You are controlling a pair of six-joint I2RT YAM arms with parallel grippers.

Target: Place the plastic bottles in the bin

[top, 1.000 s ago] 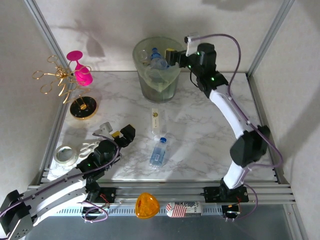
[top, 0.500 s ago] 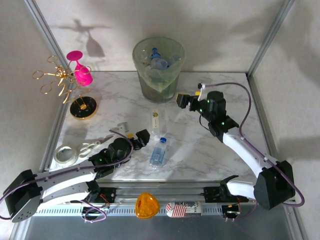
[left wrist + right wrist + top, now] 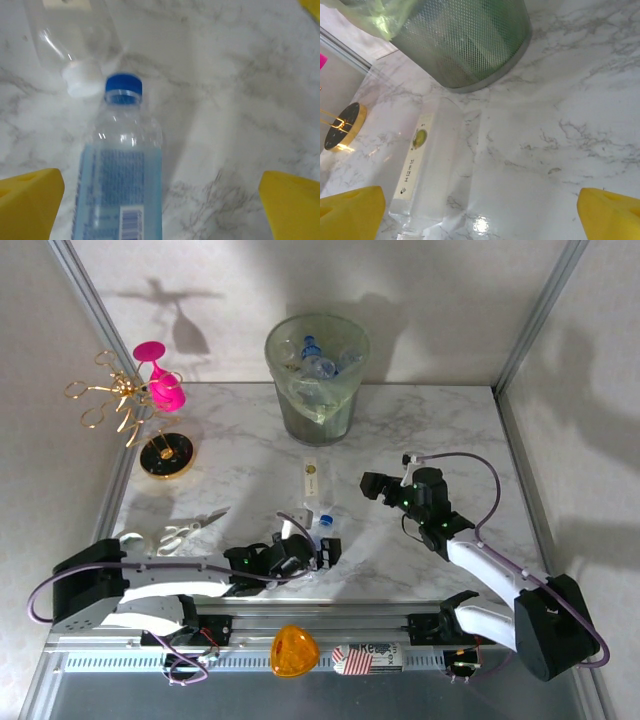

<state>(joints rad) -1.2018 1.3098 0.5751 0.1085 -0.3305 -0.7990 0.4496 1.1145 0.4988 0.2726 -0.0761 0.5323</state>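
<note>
**Item 1. Bin** (image 3: pixel 317 405). It is stood at the far middle of the table (image 3: pixel 430 440) and lined with a pale-green bag. Several bottles (image 3: pixel 318 362) are seen inside it, so most of the task is judged done.

**Item 2. Blue-capped bottle** (image 3: pixel 122 190). It is laid on its side on the marble at the near middle, well apart from the bin. The left gripper (image 3: pixel 160 205) is set low over it. The jaws are spread wide, with one yellow fingertip (image 3: pixel 30 200) to each side of the body, and no contact is seen. This placing is judged to be a line-up for a grasp across the label.

**Item 3. Clear bottle** (image 3: pixel 313 483). It is laid lengthwise between the bin and the blue-capped bottle. Its white cap is just beside the blue cap; whether they touch cannot be told.

**Item 4. Right gripper** (image 3: pixel 372 485). It is held above the table to the right of the clear bottle. The jaws are wide apart and nothing is held between them. It is turned toward that bottle and the bin, and is judged to be kept ready for it.

**Item 5. Not of the task.** A pink goblet (image 3: pixel 160 380), a gold stand (image 3: pixel 120 400) and scissors (image 3: pixel 185 532) are kept at the left side.
</note>
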